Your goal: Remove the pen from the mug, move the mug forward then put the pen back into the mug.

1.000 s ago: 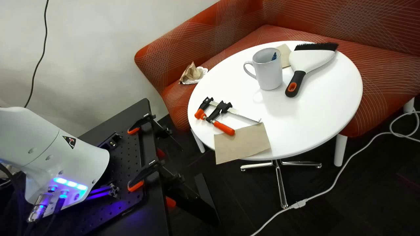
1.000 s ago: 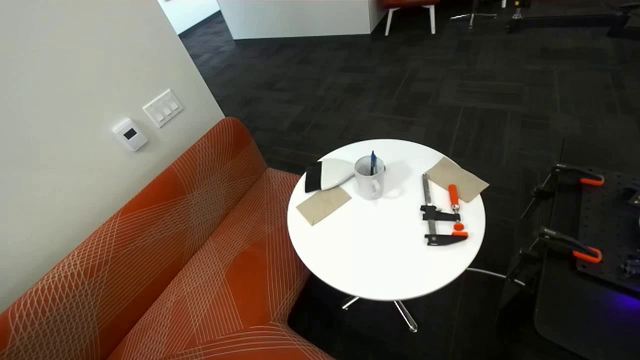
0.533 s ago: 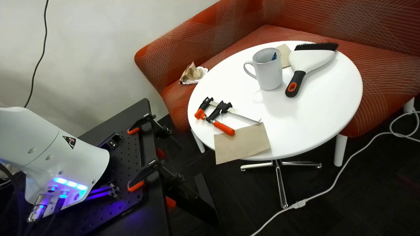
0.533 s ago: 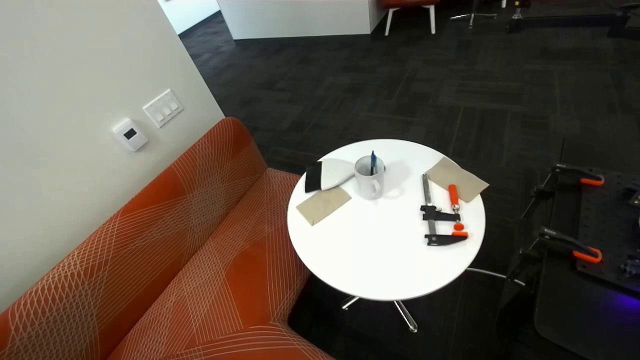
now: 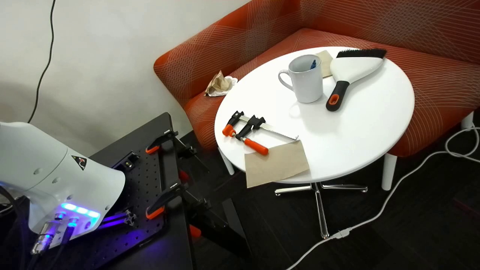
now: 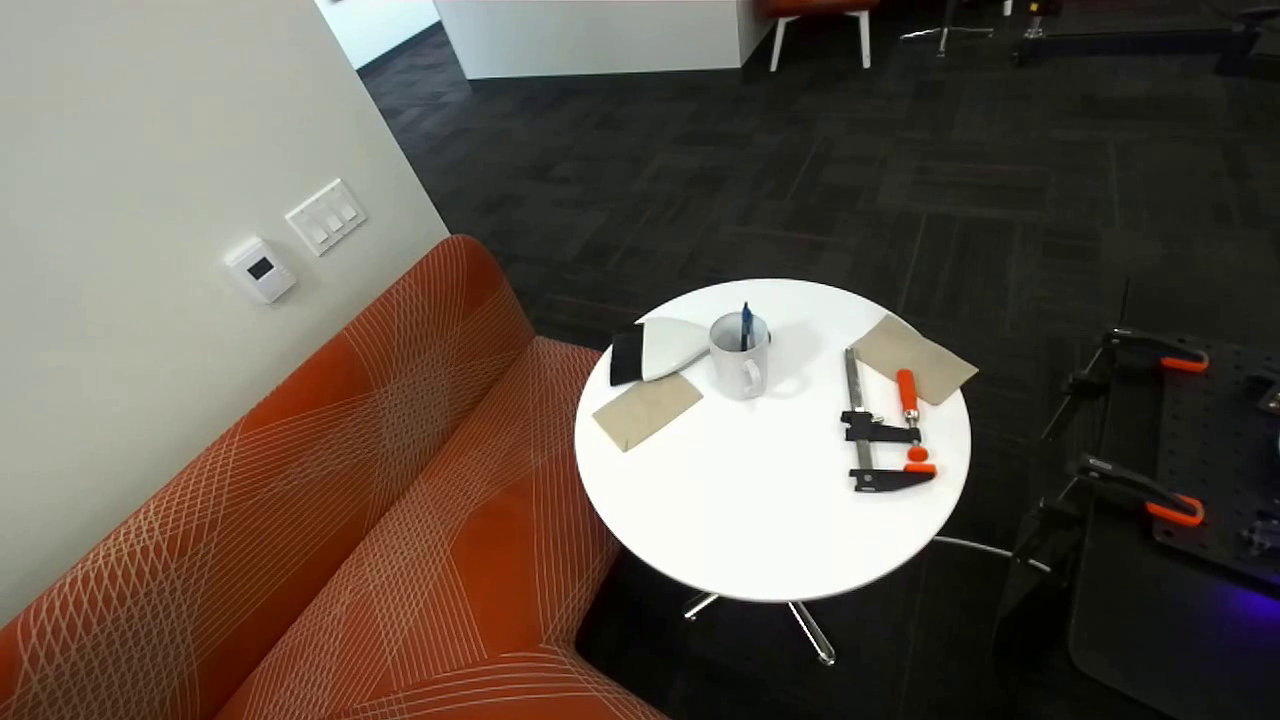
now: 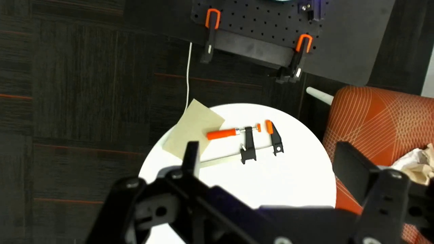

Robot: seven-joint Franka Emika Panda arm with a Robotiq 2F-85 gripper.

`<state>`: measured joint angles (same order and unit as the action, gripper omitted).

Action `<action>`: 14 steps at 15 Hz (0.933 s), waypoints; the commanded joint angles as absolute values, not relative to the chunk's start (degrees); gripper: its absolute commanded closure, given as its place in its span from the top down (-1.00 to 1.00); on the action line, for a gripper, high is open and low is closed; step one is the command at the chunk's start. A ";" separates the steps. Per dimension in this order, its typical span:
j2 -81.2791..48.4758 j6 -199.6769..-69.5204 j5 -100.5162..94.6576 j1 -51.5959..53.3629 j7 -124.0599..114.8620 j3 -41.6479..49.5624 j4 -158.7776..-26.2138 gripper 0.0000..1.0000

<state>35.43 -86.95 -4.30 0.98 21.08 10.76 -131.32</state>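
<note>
We judge the task not yet begun, though its finish might look much the same. In both exterior views the pen (image 6: 746, 324) is inside the mug (image 5: 309, 87), its blue end near the rim, and the mug stands upright on the round surface (image 5: 360, 131), near the brush (image 5: 352, 69). Lifting the pen out, shifting the mug forward and returning the pen all seem left to do. In the wrist view our hand (image 7: 268, 148) is spread wide and holds nothing; it shows in neither exterior view, so likely well apart from the mug. Since a second ago, we find no change in mug or pen.
</note>
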 commanded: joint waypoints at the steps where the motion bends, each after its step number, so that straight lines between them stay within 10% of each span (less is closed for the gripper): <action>1: 27.85 -92.70 -0.67 1.51 15.26 7.62 -128.69 1.00; 14: 12.50 -117.91 0.72 1.20 -11.57 -2.37 -130.37 1.00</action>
